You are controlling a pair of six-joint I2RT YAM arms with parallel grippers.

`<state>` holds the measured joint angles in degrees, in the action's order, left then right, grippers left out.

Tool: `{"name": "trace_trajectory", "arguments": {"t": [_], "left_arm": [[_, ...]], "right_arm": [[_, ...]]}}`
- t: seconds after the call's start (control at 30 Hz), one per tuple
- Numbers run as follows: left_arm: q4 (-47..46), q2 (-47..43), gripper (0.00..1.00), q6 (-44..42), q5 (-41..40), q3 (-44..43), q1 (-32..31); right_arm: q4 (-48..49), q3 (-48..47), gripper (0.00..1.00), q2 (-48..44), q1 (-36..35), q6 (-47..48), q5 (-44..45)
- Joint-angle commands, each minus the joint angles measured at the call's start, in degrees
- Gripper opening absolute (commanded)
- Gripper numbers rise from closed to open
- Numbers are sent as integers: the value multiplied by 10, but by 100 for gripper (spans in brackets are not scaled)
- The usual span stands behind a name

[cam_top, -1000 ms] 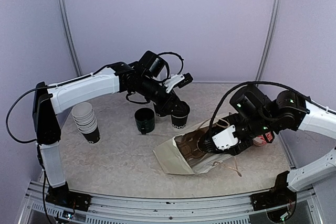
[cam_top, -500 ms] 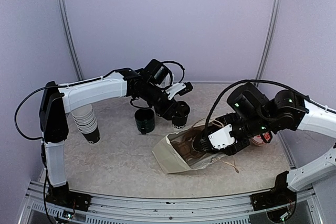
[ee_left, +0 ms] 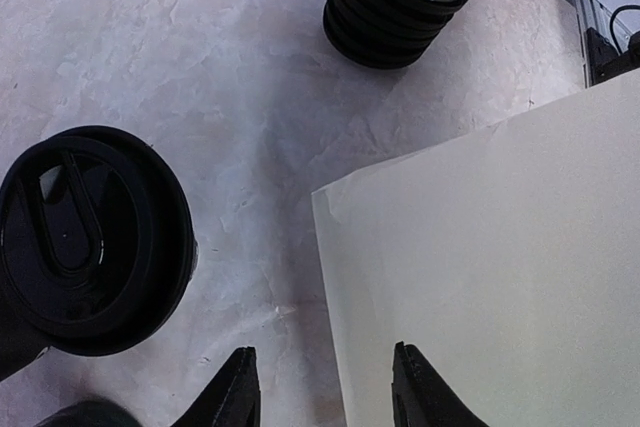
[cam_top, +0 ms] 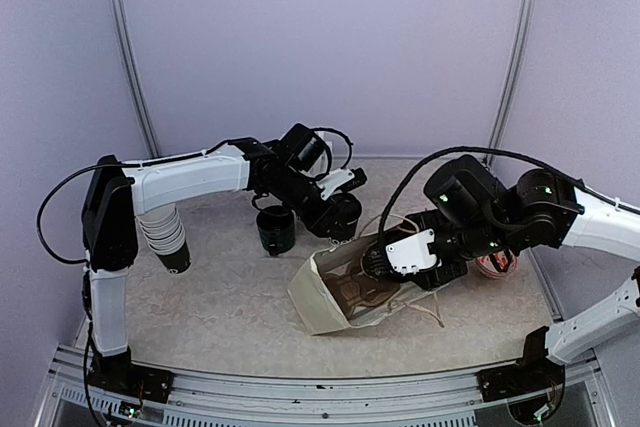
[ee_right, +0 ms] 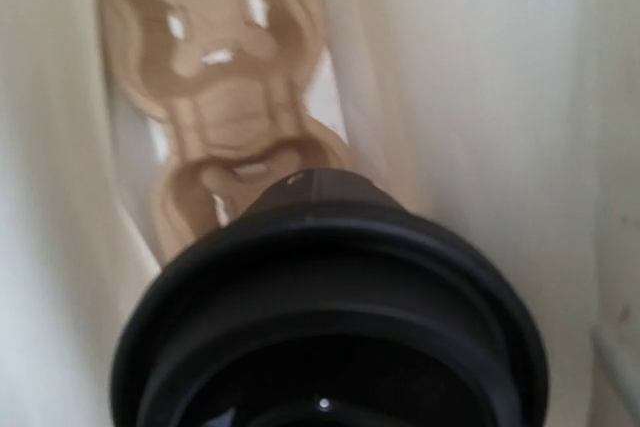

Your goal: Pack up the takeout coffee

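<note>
A lidded takeout cup [ee_right: 330,317], black with a smooth round plastic lid, is grasped by the right gripper [cam_top: 380,264] and held inside the mouth of a cream paper bag [cam_top: 318,305] that is standing upright. Beyond the cup, deeper in the bag, a brown moulded-cardboard carrier [ee_right: 230,117] with cross-shaped cut-outs is seen. The gripper's own fingers are hidden behind the lid in the wrist view, and that view is blurred. The cup is closely flanked by soft, creased bag walls, so little room is given on either side.

The left gripper [ee_left: 325,387] is released, its two black fingers [ee_left: 232,395] spread above the pale, crinkled table [ee_left: 200,67] with nothing held between them. A second lidded cup [ee_left: 90,237] is seen just to its left, apart from the fingers. The bag's straight edge is seen through the gap, and the space to the right is filled by its flat side. Well ahead, a stack of black lids [ee_left: 395,2] is seen across bare tabletop. A dark rounded shape at the lower left corner cannot be identified.
</note>
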<state>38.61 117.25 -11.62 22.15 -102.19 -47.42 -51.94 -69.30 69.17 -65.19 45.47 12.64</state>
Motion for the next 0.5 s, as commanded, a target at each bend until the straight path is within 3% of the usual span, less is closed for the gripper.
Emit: {"name": "trace_trajectory", "arguments": {"t": [0.0,0.3,0.47], "left_arm": [[2,15,45,-4,1,-5,-5],[6,5,44,-1,-16,-29,9],[-32,-96,45,-4,-24,18,43]], "right_arm": [[40,7,55,-4,-5,-11,50],[5,-13,55,-15,-5,-16,41],[9,-10,56,-19,-4,-20,34]]}}
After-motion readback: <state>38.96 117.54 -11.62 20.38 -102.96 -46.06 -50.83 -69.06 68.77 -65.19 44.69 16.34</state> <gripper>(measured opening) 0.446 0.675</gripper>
